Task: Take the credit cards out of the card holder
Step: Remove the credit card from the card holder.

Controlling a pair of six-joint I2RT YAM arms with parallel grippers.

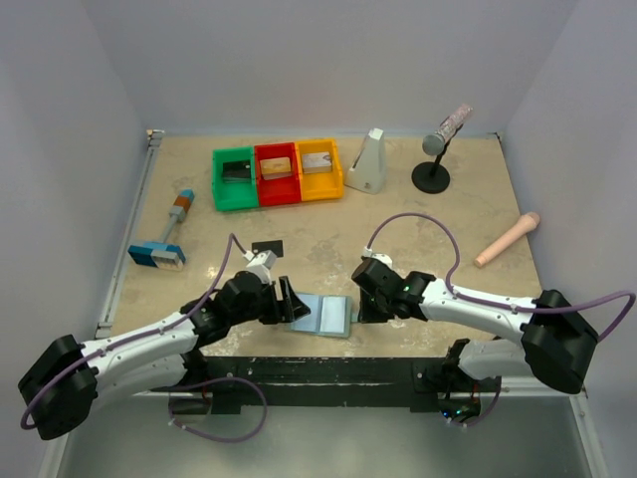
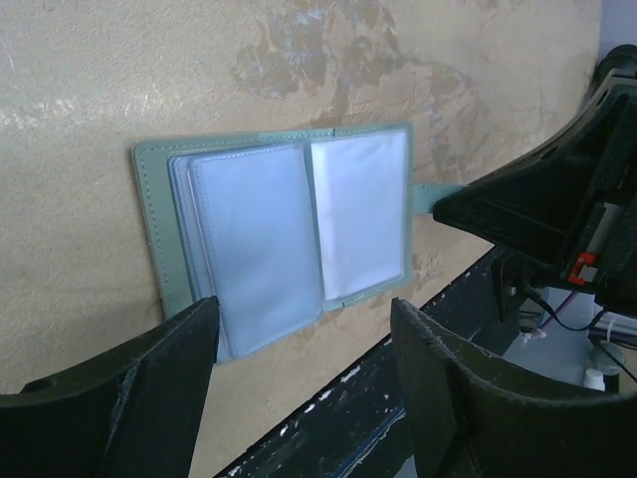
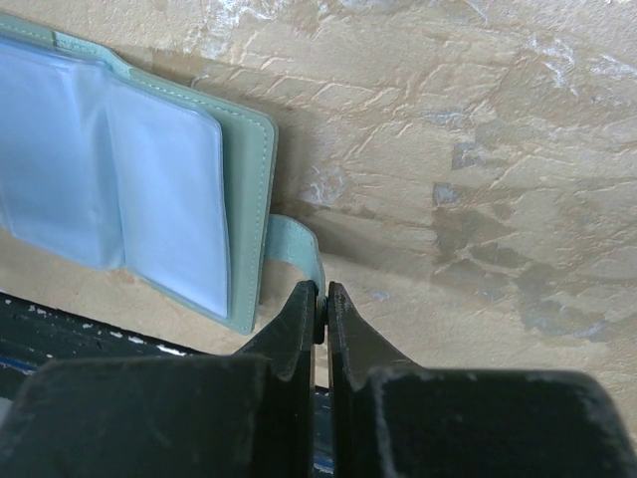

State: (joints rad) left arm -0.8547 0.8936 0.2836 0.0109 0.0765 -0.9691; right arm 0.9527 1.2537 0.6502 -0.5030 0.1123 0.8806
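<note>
While right end effector (image 3: 322, 309) clamps stitched card holder (image 3: 249, 179) tab (image 3: 299, 244), left end effector (image 2: 304, 314) gapes.

The desk (image 1: 468, 214) has a beige, mottled top like worn stone, with darker grey-brown blotches scattered across it. Three plain, pale grey walls box it in: the far wall (image 1: 328, 60), the left wall (image 1: 55, 149) and the right wall (image 1: 587, 110). A thin metal rail (image 1: 125, 234) runs along the desk's left edge. At the near edge sits a black beam (image 1: 328, 370) with chipped paint, and nearer still a smooth grey surface (image 1: 328, 448). The light is soft and even, and the shadows are faint.
</note>
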